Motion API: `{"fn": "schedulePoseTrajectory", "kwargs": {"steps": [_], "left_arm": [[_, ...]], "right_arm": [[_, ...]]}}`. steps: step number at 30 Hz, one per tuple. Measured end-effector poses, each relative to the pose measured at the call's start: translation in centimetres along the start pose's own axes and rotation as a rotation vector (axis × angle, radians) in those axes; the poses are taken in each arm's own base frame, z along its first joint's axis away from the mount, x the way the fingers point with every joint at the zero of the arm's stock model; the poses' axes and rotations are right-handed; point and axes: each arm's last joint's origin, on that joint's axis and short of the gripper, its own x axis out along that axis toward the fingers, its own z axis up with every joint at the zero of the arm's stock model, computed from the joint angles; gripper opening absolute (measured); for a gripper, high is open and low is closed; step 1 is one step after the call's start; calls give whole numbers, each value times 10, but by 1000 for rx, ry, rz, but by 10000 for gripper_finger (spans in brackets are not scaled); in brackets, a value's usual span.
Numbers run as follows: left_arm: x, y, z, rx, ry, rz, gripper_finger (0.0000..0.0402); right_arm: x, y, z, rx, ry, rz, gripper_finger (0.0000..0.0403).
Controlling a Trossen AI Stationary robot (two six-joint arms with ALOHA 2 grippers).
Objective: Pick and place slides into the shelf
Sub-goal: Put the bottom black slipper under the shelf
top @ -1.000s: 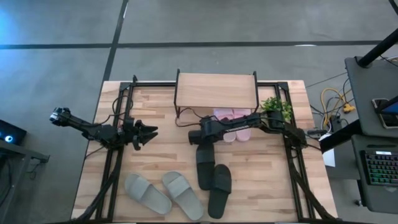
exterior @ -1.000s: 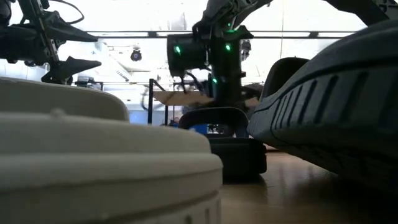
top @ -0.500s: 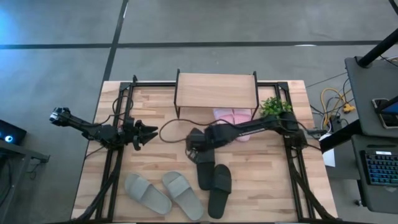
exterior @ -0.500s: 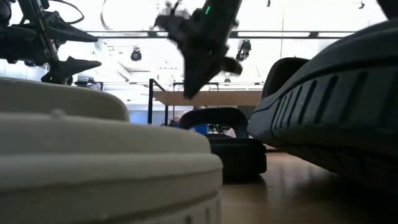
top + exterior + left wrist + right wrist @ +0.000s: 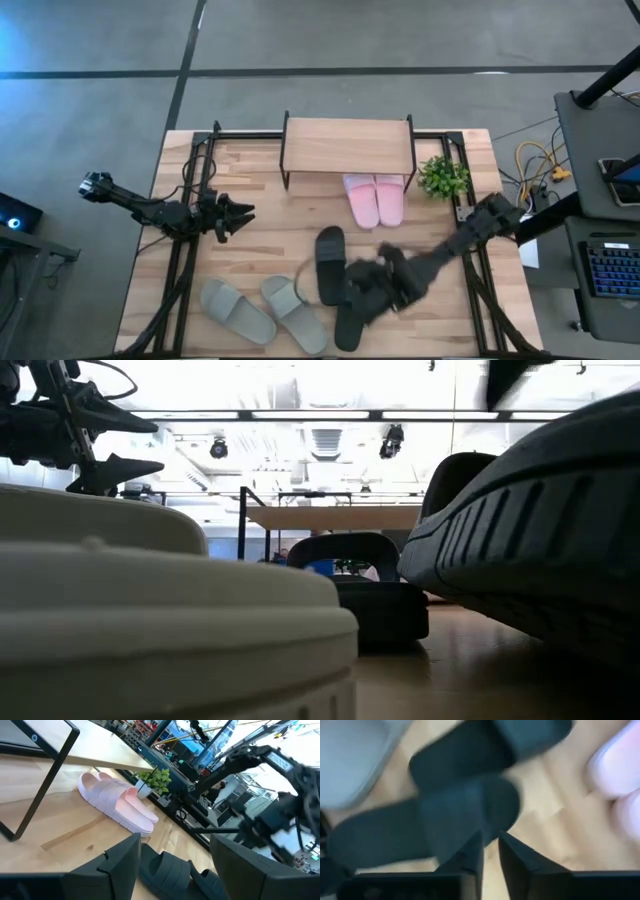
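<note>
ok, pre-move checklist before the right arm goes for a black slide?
1. Pink pair tucked at the shelf: ok, toes under the plank, heels out.
2. Right gripper over the black slides: ok.
3. Right jaws: nearly shut in its wrist view, need opening: not ok.
4. Black slides apart enough for a single pick: not ok, they touch.
5. Left gripper open, parked clear: ok.
6. Grey-green pair untouched at the front edge: ok.

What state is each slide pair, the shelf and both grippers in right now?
pink slides: side by side, partly under the shelf.
black slides: flat on the table.
grey-green slides: flat, near the table edge.
shelf: upright, top bare.
left gripper: open, empty.
right gripper: above black slides, nearly shut.
</note>
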Motion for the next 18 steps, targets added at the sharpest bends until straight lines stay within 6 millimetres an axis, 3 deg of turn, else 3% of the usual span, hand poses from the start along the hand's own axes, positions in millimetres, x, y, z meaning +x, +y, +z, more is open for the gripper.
{"fn": "schedulePoseTrajectory", "kwargs": {"steps": [4,10,18], "left_arm": [[1,0,-1,8,10,7,224],[2,1,-3,20,22,17,224],[2,1,-4,16,25,21,224]], "right_arm": [[11,19,-24,56,26,-22,110],[30,36,-42,37,42,-63,186],[51,44,-46,-32,52,-103,222]]}}
